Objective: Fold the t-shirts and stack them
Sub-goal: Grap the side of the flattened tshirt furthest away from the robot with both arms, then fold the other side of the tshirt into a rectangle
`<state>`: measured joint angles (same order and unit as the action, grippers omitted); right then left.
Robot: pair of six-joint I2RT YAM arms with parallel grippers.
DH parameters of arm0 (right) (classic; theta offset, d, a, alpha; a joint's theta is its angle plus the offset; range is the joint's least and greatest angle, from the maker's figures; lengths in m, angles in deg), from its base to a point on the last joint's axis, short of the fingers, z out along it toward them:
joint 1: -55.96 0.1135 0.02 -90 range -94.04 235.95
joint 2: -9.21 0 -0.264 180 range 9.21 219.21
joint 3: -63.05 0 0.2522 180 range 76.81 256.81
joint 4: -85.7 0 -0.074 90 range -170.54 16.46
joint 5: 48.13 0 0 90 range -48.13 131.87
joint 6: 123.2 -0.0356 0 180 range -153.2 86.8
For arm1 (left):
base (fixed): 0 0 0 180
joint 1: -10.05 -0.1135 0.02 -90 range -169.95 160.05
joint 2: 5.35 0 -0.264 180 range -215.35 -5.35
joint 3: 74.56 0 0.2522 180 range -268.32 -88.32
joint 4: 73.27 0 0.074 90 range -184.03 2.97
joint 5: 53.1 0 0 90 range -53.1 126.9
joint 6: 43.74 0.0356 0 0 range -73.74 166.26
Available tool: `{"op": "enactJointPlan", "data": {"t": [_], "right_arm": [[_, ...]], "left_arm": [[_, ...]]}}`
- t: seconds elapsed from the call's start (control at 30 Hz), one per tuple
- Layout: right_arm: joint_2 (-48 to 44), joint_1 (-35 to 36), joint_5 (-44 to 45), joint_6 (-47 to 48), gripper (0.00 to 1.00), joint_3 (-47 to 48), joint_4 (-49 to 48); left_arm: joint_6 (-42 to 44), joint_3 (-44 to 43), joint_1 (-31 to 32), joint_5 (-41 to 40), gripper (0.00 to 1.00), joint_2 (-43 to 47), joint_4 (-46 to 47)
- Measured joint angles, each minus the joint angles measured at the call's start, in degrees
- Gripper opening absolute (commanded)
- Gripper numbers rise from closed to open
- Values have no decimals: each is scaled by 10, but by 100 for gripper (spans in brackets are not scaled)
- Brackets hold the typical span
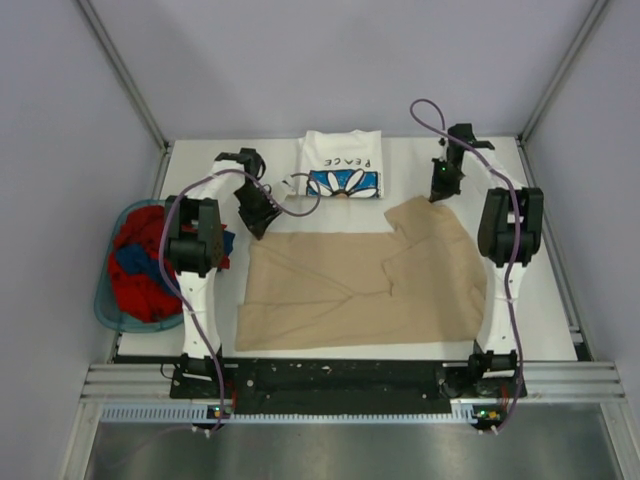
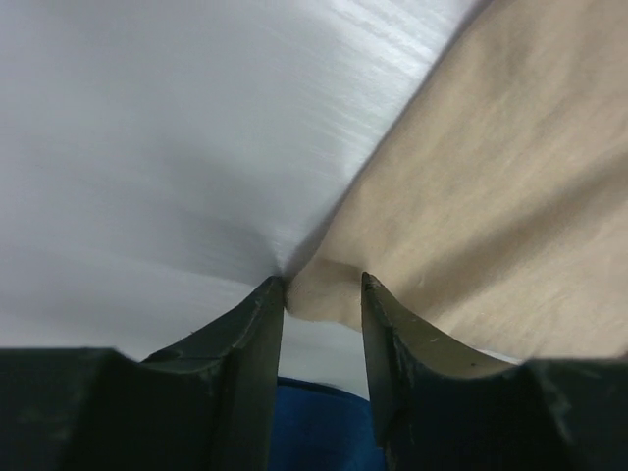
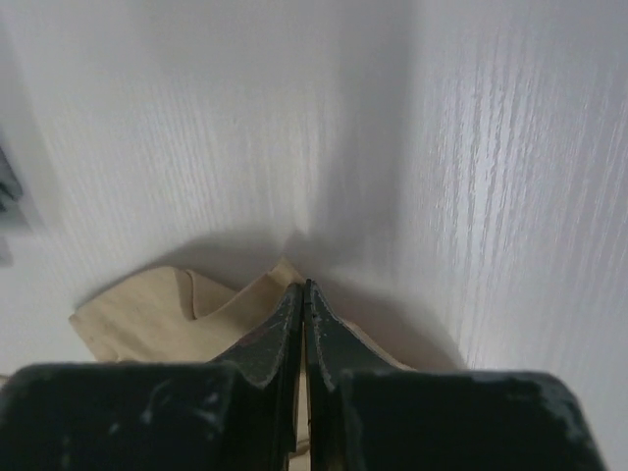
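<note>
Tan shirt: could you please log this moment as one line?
tan shirt spread flat | left gripper open at its corner | right gripper shut at its edge | white shirt folded behind | basket left

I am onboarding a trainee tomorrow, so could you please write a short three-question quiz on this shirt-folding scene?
1. True or false: the tan t-shirt lies spread on the table.
2. Which tool is shut? A) left tool B) right tool
3. Fill in: the red and blue shirts sit in the teal ____.

Key:
1. True.
2. B; the left tool's jaws stand apart around a corner of the tan cloth.
3. Basket.

The daisy-print shirt lies folded at the far edge.
</note>
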<state>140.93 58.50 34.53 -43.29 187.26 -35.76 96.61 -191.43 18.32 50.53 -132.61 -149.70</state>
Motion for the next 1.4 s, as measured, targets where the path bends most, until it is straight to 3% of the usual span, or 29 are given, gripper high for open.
{"op": "enactJointPlan", "data": {"t": [0.1,0.2,0.23,0.53,0.9,1.2,1.4], "right_arm": [[-38,0,-16,-1,0,-31,6],[-97,1,-29,-5,0,-79,-1],[-124,1,-32,-7,0,-101,-4],[-382,3,-37,-24,0,-299,-36],[-673,3,-1,-63,0,-509,12],[-852,-3,77,-152,0,-595,50],[-892,-12,144,-227,0,-653,71]], "left_arm": [[12,0,0,19,29,-2,-14],[35,-1,1,42,3,-7,-41],[42,-1,2,49,0,-8,-50],[39,24,5,42,0,11,-32],[59,245,14,-3,0,251,78],[87,336,27,2,0,372,114],[111,426,34,7,0,427,115]]}}
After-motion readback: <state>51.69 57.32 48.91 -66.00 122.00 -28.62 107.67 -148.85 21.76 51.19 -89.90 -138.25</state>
